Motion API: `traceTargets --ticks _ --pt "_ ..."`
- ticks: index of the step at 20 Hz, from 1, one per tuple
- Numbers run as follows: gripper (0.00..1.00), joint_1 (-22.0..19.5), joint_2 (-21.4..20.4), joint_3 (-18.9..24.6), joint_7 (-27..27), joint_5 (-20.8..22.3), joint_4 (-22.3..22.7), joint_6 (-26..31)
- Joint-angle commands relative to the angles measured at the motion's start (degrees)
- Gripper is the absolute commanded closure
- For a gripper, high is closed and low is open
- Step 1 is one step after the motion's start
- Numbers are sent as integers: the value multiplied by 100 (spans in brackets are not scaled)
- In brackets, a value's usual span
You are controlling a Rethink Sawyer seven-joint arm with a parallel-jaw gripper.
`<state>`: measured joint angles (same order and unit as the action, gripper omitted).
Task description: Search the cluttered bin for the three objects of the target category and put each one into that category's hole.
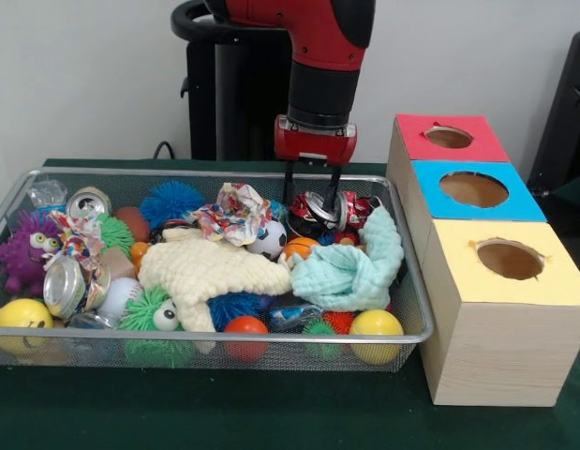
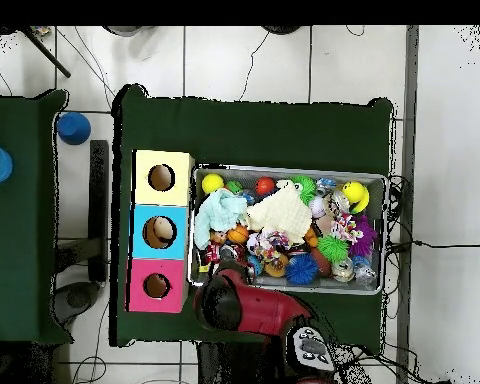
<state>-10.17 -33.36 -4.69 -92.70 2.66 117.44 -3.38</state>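
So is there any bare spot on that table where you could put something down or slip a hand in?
The wire basket is packed edge to edge with balls, cans and cloths, and the gripper is down at its far side. The free patch is the green tablecloth in front of the basket.

Cream waffle cloth (image 1: 210,272) sprawls mid-clutter; mint cloth (image 1: 350,267) just right of it, purple googly ball (image 1: 25,251) far left, soccer ball (image 1: 268,240) just behind it.
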Motion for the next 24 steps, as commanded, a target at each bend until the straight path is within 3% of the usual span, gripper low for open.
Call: traceTargets --ticks 1,24 --pt "0 5 -125 552 -943 -463 -1119 322" --pt "0 338 32 295 -1066 -801 -1445 473"
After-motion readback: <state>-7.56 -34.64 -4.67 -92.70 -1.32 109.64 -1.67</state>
